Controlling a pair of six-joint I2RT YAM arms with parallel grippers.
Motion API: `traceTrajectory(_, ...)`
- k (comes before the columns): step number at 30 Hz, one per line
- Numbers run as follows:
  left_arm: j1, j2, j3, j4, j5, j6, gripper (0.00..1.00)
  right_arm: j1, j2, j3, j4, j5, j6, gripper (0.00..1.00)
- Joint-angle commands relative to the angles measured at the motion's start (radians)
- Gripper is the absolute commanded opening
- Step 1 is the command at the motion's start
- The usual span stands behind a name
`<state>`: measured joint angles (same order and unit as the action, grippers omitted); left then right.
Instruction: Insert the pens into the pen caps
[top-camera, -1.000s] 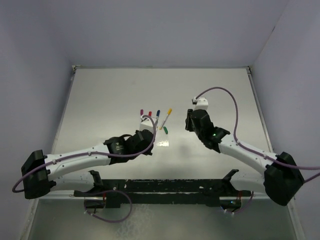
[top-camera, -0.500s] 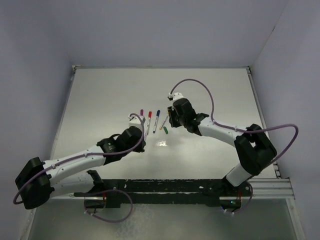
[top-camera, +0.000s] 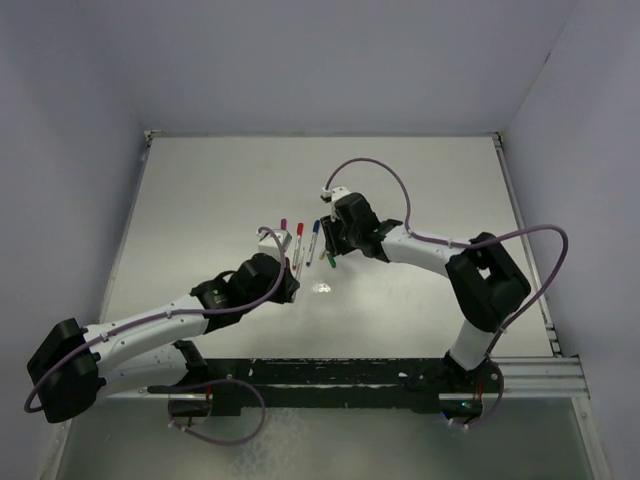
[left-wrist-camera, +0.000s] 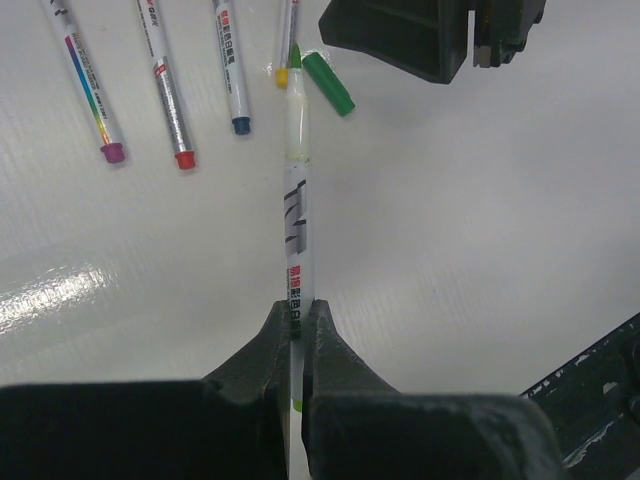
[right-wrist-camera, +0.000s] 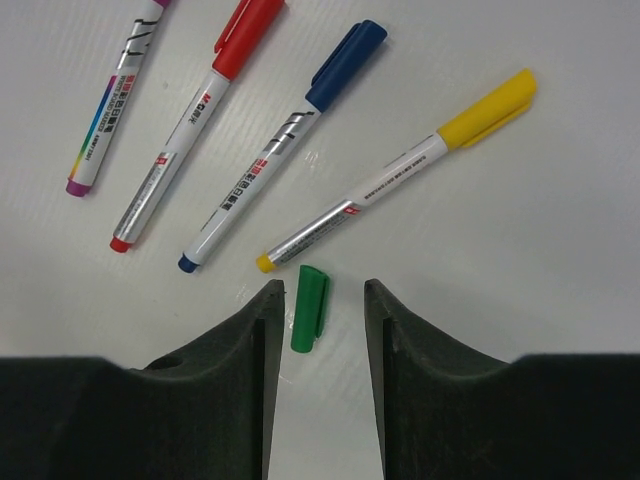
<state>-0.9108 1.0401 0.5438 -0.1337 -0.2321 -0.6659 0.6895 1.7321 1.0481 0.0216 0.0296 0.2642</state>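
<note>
My left gripper (left-wrist-camera: 296, 308) is shut on a white-grey pen (left-wrist-camera: 297, 190) whose bare green tip points to the back, above the table and left of the loose green cap (left-wrist-camera: 328, 83). My right gripper (right-wrist-camera: 320, 290) is open, with its fingers (right-wrist-camera: 262, 320) low on either side of the green cap (right-wrist-camera: 309, 307), which lies flat on the table. Four other pens lie side by side with their caps on: purple (right-wrist-camera: 105, 110), red (right-wrist-camera: 190, 110), blue (right-wrist-camera: 270, 150) and yellow (right-wrist-camera: 400, 175). In the top view both grippers, left (top-camera: 288, 262) and right (top-camera: 331, 247), meet at the pens (top-camera: 300, 232).
The white table (top-camera: 200, 200) is walled at the back and both sides. The black rail (top-camera: 330, 375) with the arm bases runs along the near edge. A bright glare spot (top-camera: 322, 288) lies just in front of the pens.
My right arm has swung left from the table's right half and come down over the green cap. My left gripper has shifted a little left and back with the pen in it.
</note>
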Motion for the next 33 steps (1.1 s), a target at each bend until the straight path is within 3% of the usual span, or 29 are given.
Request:
traceTrajectory(1, 0.009, -0.02, -0.003, 0.067, 0.015, 0.011, 0.0, 0.016, 0.024, 0.047, -0.027, -0.023, -0.024, 0.4)
traceTrajectory(25, 0.033, -0.012, -0.013, 0.092, 0.054, 0.001, 0.0, 0.051, 0.13, 0.061, -0.045, 0.069, -0.026, 0.37)
traceTrajectory(33, 0.036, -0.017, -0.02, 0.092, 0.049, -0.005, 0.0, 0.061, 0.121, 0.04, -0.079, 0.097, 0.004, 0.31)
